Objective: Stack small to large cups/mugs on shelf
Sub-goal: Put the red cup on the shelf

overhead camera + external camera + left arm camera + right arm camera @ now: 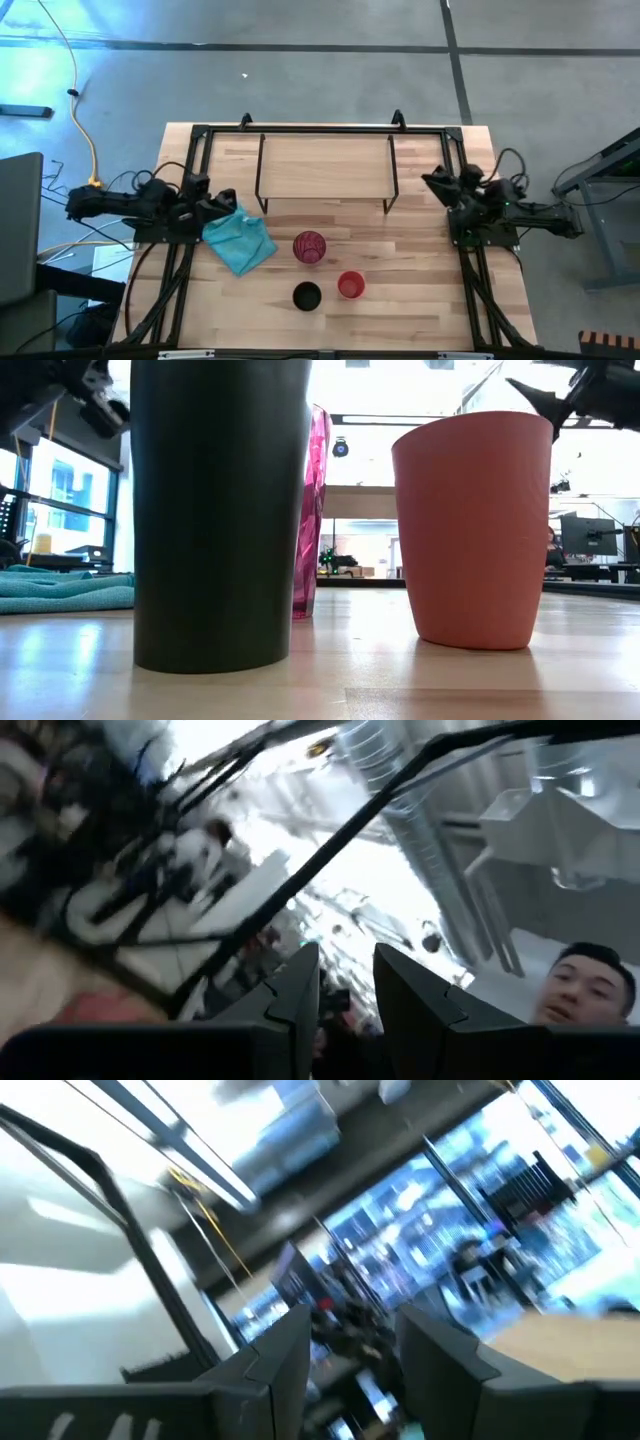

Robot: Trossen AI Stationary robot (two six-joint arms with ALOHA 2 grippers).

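Observation:
Three cups stand upright on their bases on the near half of the table. They are a translucent pink-red tumbler (309, 247) (312, 510), a black cup (307, 296) (220, 510) and a short red-orange cup (351, 285) (472, 530). The shelf (325, 165) stands on its thin black legs at the far middle, its wooden top bare. My left gripper (225, 197) (345, 985) hovers at the table's left side above the teal cloth, open and holding nothing. My right gripper (432, 180) (350, 1345) hovers at the right side beside the shelf's right end, open and holding nothing.
A crumpled teal cloth (238, 240) (60, 588) lies left of the pink tumbler, under my left gripper. A black frame (200, 135) borders the table's far and side edges. Bare wood lies between the shelf and the cups. A person (585, 985) shows beyond the table in the left wrist view.

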